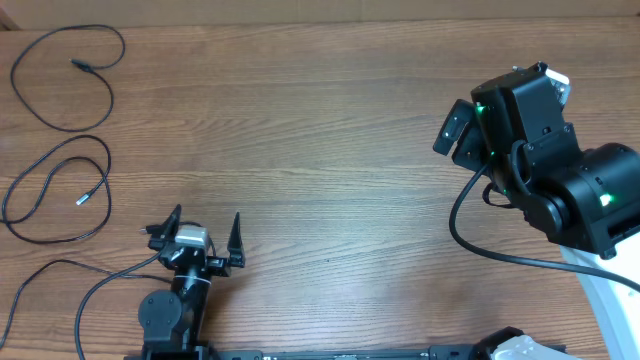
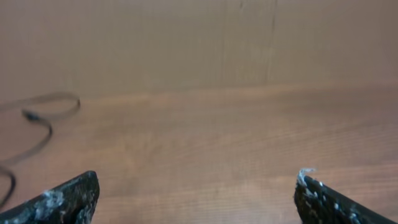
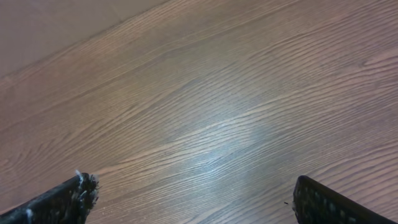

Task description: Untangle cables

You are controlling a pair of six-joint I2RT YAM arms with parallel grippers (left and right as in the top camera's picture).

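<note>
Two thin black cables lie loose on the wooden table at the far left of the overhead view. One cable (image 1: 82, 66) makes a wide loop at the top left corner. The other cable (image 1: 83, 198) loops below it, its small plug end inside the loop. They lie apart from each other. My left gripper (image 1: 207, 214) stands open near the front edge, to the right of the cables, with nothing between its fingers. Its wrist view shows the gripper (image 2: 196, 188) over bare wood and a cable (image 2: 30, 116) far off to the left. My right gripper (image 1: 458, 132) (image 3: 194, 186) hangs open at the upper right, over bare wood.
Thicker black wiring (image 1: 100, 272) runs from the left gripper's wrist toward the lower left edge. Another thick black cable (image 1: 480, 245) trails from the right arm (image 1: 580, 195). A pale wall (image 2: 186, 43) rises behind the table's far edge.
</note>
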